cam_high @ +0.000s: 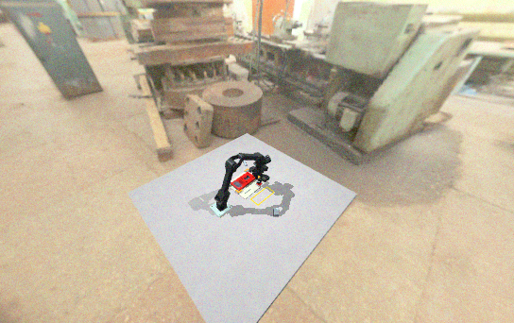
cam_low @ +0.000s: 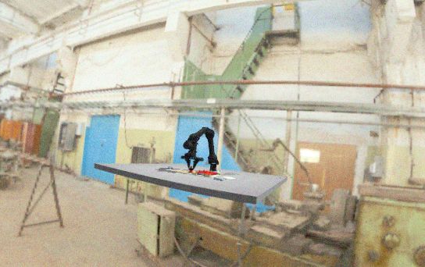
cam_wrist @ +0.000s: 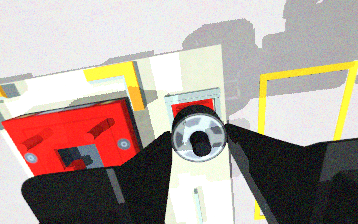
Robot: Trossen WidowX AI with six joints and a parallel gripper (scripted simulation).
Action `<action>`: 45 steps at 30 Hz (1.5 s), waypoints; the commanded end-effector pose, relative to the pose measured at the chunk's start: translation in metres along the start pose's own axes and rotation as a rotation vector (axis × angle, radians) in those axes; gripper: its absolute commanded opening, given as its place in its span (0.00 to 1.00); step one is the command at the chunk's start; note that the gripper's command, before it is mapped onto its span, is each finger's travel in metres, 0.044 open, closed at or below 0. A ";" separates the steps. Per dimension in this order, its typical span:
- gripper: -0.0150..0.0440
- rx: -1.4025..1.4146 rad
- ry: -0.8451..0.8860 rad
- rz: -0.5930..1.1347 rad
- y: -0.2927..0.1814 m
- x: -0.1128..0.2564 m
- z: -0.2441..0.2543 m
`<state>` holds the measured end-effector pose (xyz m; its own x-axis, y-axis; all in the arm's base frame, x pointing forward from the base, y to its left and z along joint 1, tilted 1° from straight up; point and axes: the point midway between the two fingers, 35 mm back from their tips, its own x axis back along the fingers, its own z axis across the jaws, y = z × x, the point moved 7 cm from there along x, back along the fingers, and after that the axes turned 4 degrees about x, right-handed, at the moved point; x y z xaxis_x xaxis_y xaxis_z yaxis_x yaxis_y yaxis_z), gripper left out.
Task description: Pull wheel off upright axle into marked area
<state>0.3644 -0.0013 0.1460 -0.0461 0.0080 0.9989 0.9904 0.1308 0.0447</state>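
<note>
The wheel [cam_wrist: 184, 150] was small and round, with a pale silver face inside a thin rim, darker grey patches spaced around it, and a black side wall showing along its far edge. It lay face up in the wrist view, and the dark upright axle [cam_wrist: 200, 145] poked through its middle. The black gripper [cam_high: 259, 180] [cam_low: 191, 169] [cam_wrist: 197, 133] was closed on the wheel, one fingertip against its left side and one against its right.

Wheel and axle stood over the pale board [cam_high: 248, 193] [cam_wrist: 200, 70], right of the red block [cam_high: 243, 181] [cam_low: 207, 172] [cam_wrist: 80, 125] and just in front of a small red patch [cam_wrist: 192, 104] framed in light grey. The yellow outline [cam_high: 266, 187] [cam_wrist: 310, 70] lay apart to the right, flat on the grey table [cam_high: 253, 255] [cam_low: 170, 183] [cam_wrist: 130, 25]; the wheel was outside it, on the axle. From the top and exterior views, the wheel was too small to make out.
</note>
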 end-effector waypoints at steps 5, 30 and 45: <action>0.41 0.000 0.000 0.000 0.000 0.000 0.000; 0.25 0.000 -0.001 0.000 0.000 0.008 0.000; 0.25 0.001 -0.002 0.000 0.001 0.013 0.000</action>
<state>0.3641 -0.0013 0.1536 -0.0383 0.0084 0.9992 0.9907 0.1309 0.0369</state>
